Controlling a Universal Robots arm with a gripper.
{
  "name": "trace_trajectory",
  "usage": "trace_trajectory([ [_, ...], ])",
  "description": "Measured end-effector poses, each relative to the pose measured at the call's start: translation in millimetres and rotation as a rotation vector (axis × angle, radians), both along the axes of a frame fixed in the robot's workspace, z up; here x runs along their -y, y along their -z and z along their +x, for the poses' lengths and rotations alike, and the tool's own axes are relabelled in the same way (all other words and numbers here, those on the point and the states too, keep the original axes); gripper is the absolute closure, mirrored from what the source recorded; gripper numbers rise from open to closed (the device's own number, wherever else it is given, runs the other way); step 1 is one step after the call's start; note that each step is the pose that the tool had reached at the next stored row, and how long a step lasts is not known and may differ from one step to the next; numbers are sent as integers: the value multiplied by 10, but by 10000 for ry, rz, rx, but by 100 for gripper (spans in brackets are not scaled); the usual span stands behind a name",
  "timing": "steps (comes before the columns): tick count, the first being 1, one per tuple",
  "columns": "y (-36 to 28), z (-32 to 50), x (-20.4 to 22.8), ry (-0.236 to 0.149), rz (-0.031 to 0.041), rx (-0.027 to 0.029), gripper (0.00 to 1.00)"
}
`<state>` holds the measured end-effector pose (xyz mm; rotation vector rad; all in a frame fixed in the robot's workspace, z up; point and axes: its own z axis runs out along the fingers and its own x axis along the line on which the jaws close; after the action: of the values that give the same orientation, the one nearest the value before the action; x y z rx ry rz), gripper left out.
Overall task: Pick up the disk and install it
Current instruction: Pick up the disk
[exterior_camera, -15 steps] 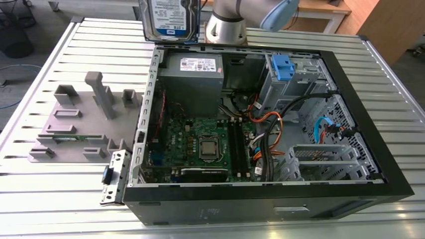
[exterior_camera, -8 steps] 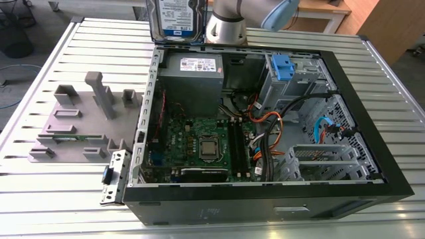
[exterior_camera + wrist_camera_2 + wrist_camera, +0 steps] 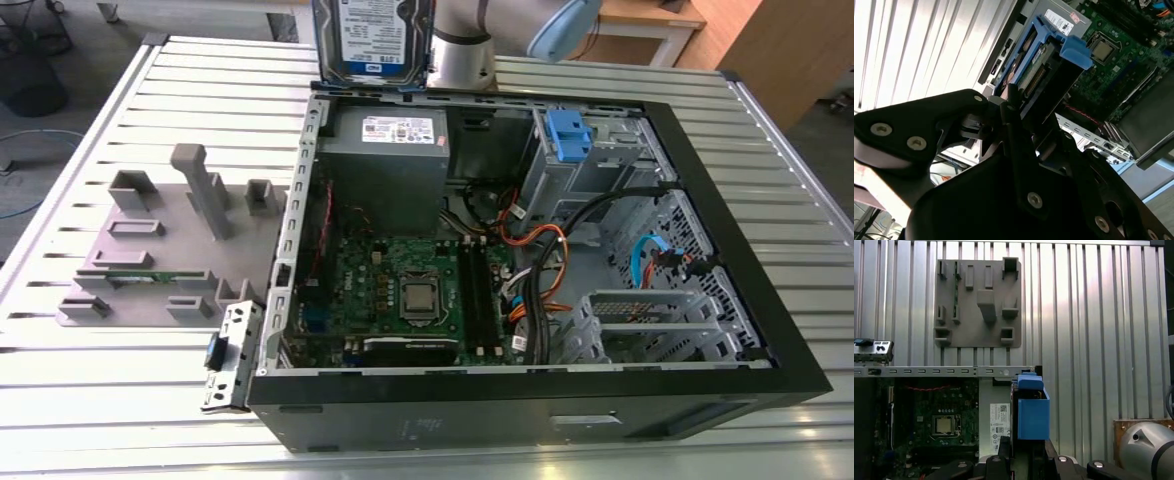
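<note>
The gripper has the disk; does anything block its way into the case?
Nothing visible does. The gripper holds the disk upright above the open case's edge, near the grey box. Orange and black cables lie inside beside the drive cage.

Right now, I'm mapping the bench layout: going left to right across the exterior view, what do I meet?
Grey fixture plate → disk, held upright above the case's far edge → blue latch handle → wooden panel.

Workshop; slatted bench (image 3: 120,380); opened computer (image 3: 534,415)
</note>
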<state>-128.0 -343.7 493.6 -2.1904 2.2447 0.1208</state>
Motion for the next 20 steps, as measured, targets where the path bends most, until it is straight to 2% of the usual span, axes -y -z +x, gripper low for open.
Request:
trace_trajectory([
  [8, 19, 167, 0, 0, 26, 0, 65],
  [20, 39, 370, 0, 0, 53, 0, 65],
])
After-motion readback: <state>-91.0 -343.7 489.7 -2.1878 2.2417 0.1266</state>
